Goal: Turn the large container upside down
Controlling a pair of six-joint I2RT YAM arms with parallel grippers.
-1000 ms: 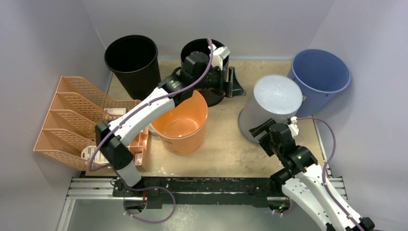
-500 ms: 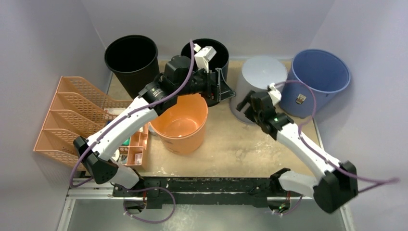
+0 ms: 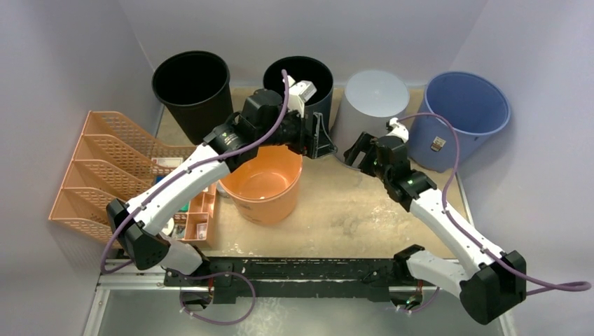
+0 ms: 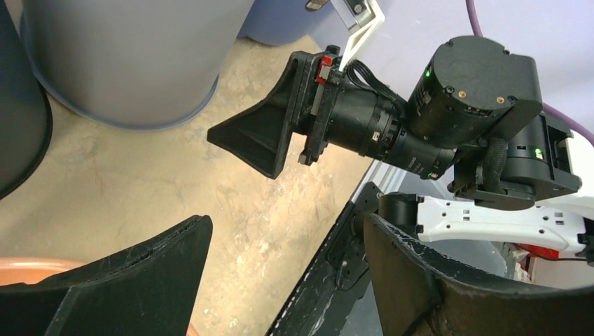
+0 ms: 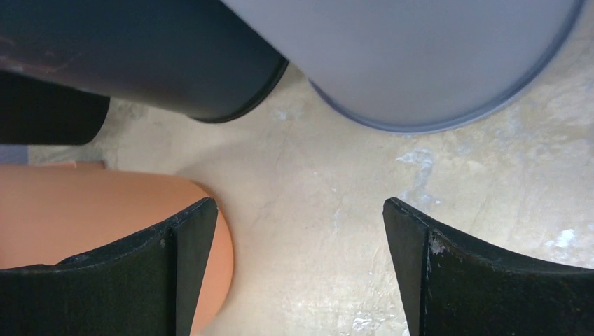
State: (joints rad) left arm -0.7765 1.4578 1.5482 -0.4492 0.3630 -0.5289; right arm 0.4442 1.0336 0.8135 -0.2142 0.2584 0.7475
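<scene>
Top external view shows you the large grey container (image 3: 371,98) standing mouth-down at the back of the table (image 3: 336,210). Its flat, closed base faces up, and its smooth, matt plastic wall widens towards the rim resting on the surface. It sits between a glossy black bin (image 3: 308,73) on one side and a round blue bin (image 3: 466,112) on the other, just beside both. A taller black bin (image 3: 192,84) stands open in the far-left corner. An orange mesh file rack (image 3: 98,168) with slanted slots lies along the left edge.

Your left gripper (image 3: 323,140) hangs above the far rim of the smooth orange bucket (image 3: 266,182). Its two black wedge-shaped fingers are spread wide with nothing between them. From the left wrist you see those fingers framing the mottled, scuffed tan tabletop, with the other arm's cylindrical black wrist across from them.

Your right gripper (image 3: 356,152) is low, just beside the container's near wall, and its fingers are also spread apart and empty. The right wrist view shows bare, chalky-streaked table between the fingertips. The grey rim curves ahead of them, apart from both. The black bin's rounded foot sits beside that rim, and the bucket's orange wall lies next to one finger.
</scene>
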